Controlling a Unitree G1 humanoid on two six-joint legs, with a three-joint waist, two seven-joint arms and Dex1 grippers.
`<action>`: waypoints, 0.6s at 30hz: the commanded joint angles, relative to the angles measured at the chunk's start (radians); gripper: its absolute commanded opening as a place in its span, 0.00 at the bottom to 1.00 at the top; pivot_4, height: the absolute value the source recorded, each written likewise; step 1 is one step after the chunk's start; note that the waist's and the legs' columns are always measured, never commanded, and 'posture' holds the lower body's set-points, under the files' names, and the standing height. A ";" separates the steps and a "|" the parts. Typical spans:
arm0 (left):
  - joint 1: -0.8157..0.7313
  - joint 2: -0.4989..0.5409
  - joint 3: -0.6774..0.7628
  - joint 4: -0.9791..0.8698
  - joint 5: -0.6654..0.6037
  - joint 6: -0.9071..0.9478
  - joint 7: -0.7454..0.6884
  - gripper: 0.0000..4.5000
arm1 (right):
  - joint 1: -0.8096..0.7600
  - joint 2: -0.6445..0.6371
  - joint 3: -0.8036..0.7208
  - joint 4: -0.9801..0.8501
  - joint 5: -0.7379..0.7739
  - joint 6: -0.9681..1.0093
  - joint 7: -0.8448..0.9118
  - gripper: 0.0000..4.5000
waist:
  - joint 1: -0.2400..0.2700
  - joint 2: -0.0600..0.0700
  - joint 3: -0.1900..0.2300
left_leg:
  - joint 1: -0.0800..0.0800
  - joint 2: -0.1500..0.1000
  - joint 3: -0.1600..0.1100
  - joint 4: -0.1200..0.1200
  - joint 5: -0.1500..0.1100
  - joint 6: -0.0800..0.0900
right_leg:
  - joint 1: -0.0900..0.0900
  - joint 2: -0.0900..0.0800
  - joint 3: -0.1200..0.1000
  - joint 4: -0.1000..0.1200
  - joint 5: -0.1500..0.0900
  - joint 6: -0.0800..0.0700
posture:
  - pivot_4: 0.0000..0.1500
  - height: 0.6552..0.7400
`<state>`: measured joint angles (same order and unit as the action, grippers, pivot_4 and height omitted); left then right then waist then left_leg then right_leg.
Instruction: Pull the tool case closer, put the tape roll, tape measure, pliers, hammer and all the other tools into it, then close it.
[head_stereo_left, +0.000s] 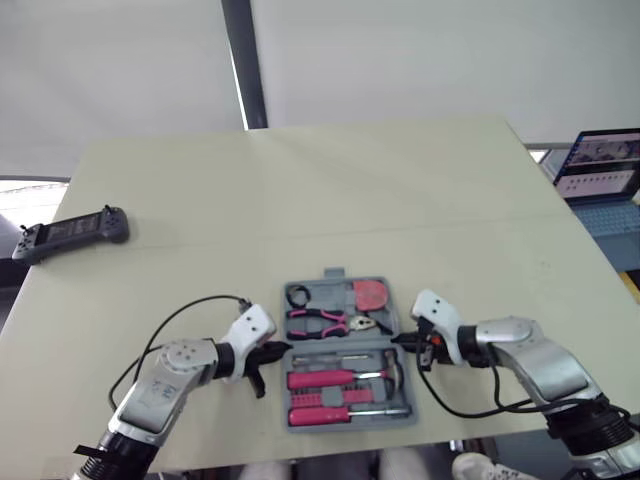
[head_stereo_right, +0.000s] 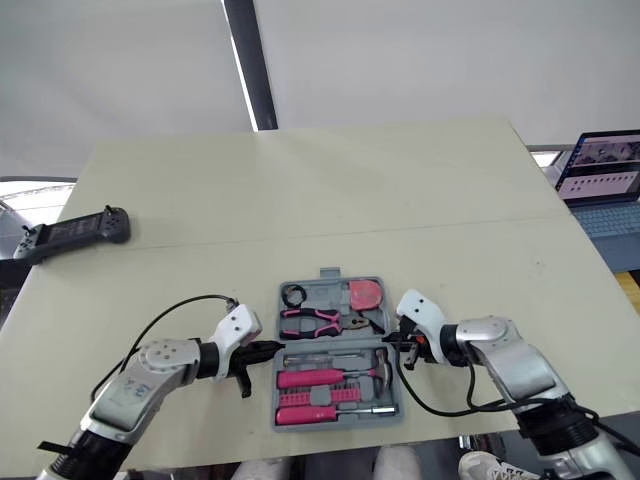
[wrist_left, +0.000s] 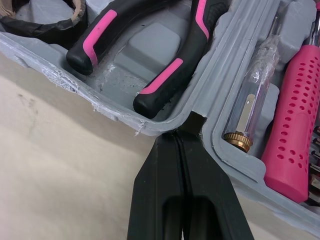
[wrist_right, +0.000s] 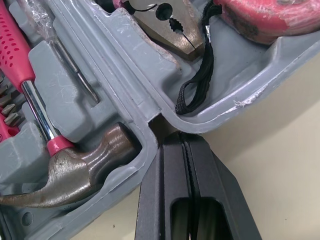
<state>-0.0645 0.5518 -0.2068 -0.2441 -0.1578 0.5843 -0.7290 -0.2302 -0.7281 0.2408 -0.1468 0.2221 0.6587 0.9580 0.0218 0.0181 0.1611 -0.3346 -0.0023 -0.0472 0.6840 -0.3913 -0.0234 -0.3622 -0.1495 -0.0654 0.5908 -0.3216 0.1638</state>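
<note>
tools lie packed in the open tool case, seen from the head. the case sits flat on the pale table, close to the near edge, right between the two arms. the black tape roll, the pink and black pliers and the red tape measure fill the far half. the hammer and a pink screwdriver fill the near half. the left gripper touches the case's left side, at the middle where the two halves meet. the right gripper touches the right side at the same spot. a dark game controller lies far off on the left of the table. a laptop stands past the table's right edge.

from the left wrist, the left claw's two fingers are pressed tight together with nothing between them. their tip sits in the small notch in the case's rim, just beside the pliers' handles. a clear tester screwdriver lies in the next slot.

from the right wrist, the right claw's fingers are squeezed together too, holding nothing. their tip pokes the notch on that side of the rim. the hammer's metal head sits just beside it. a black strap curls near the tape measure, inside the rim.
</note>
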 joint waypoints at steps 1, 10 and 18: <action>0.041 -0.008 -0.041 -0.057 -0.004 0.027 0.004 0.00 | 0.016 -0.004 0.023 -0.050 0.015 0.008 0.032 0.01 | 0.000 0.000 0.000 | 0.000 0.000 0.000 0.000 0.000 0.000 | 0.000 0.000 0.000 0.000 0.000 0.000 | 1.00 1.00; 0.087 -0.008 -0.043 -0.118 -0.011 0.061 0.021 0.00 | 0.042 -0.014 0.022 -0.081 0.022 0.024 0.036 0.01 | 0.001 0.000 0.000 | 0.000 0.000 0.000 0.000 0.000 0.000 | 0.000 0.000 0.000 0.000 0.000 0.000 | 1.00 1.00; 0.128 -0.005 -0.044 -0.157 -0.013 0.078 0.034 0.00 | 0.054 -0.015 0.026 -0.091 0.024 0.036 0.040 0.01 | 0.001 0.000 0.000 | 0.000 0.000 0.000 0.000 0.000 0.000 | 0.000 0.000 0.000 0.000 0.000 0.000 | 1.00 1.00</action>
<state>0.0363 0.5508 -0.2092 -0.3671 -0.1565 0.6533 -0.6841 -0.1892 -0.7439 0.2369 -0.1996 0.2226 0.6867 0.9629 0.0225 0.0181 0.1610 -0.3344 -0.0021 -0.0474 0.6840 -0.3913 -0.0235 -0.3617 -0.1495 -0.0653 0.5903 -0.3216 0.1638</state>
